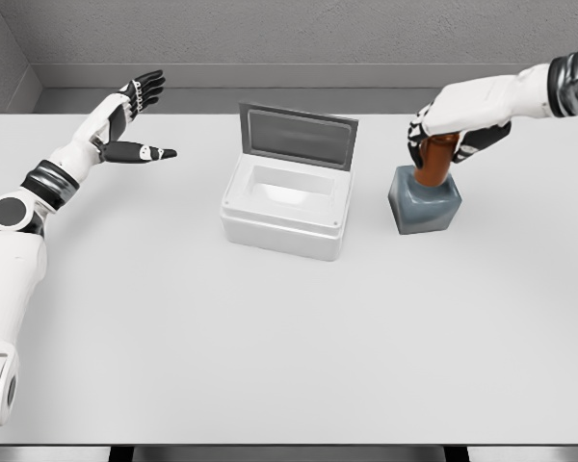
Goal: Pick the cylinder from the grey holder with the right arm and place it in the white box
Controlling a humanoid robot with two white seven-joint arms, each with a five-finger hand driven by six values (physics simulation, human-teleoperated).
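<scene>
On the white table (pixel 289 366), which fills most of the head view, the white box (pixel 287 207) is set at the middle with its lid raised at the far side and its cavity exposed. To its right, well apart from it, the grey holder (pixel 424 200) is placed, and the brown cylinder (pixel 433 162) is seen seated in it, leaning slightly to the right. The top of the cylinder is wrapped by the right hand (pixel 453 125), whose fingers are curled around it from above, so a grasp appears to be made while the cylinder is not yet lifted out. At the far left the left hand (pixel 135 120) is held open and idle, fingers spread, nothing in it. Several risks can be judged from this: if the cylinder is pulled at an angle rather than along its own axis, it may bind and the holder may be dragged or tipped with it; if the grip is only on the upper end, the cylinder may slip or swing during transfer; and the raised lid or the box's near rim may be struck if the carry is kept too low.
</scene>
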